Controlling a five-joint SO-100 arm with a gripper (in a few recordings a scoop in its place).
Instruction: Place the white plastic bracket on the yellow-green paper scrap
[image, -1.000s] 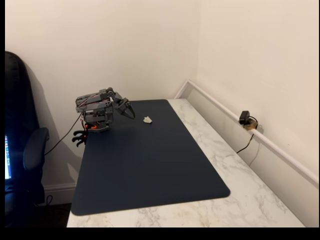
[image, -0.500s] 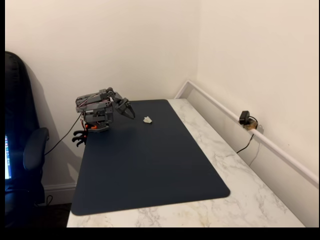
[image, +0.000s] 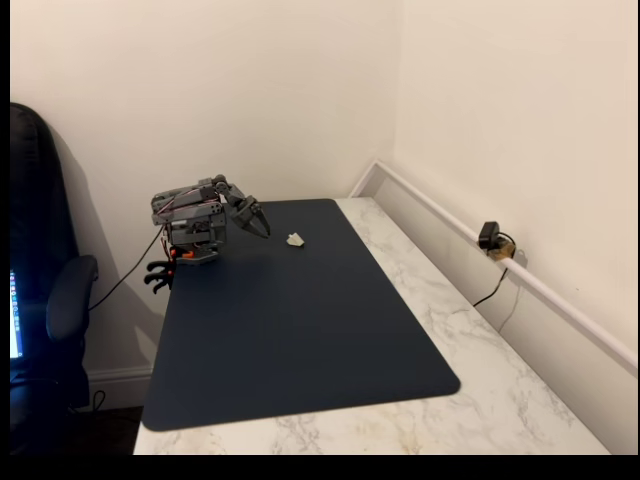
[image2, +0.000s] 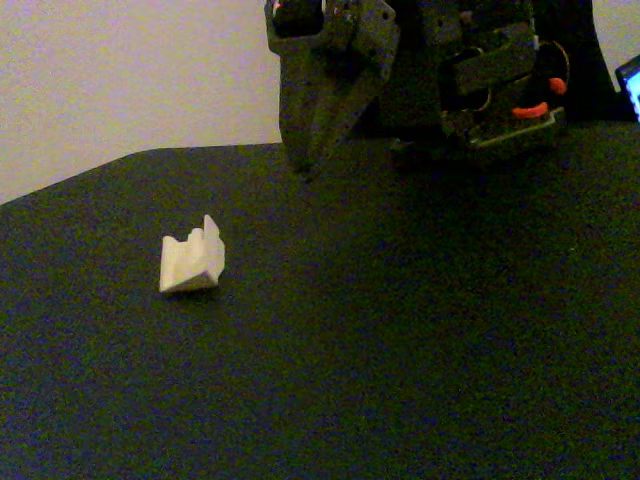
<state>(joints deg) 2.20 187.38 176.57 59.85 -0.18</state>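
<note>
The white plastic bracket (image: 296, 240) lies on the dark blue mat (image: 300, 340) near its far end; up close it is a small angular off-white piece (image2: 190, 262). The grey arm sits folded at the mat's back left corner. Its gripper (image: 262, 229) points down toward the mat, a short way left of the bracket in this fixed view. In the close fixed view the gripper (image2: 308, 163) hangs behind and to the right of the bracket, fingers together and holding nothing. The yellow-green paper scrap is out of view.
A white marble table (image: 470, 330) carries the mat. Walls close the back and right side, with a white rail (image: 520, 275) and a small black device with a cable (image: 490, 238) on it. A black chair (image: 45, 300) stands at left.
</note>
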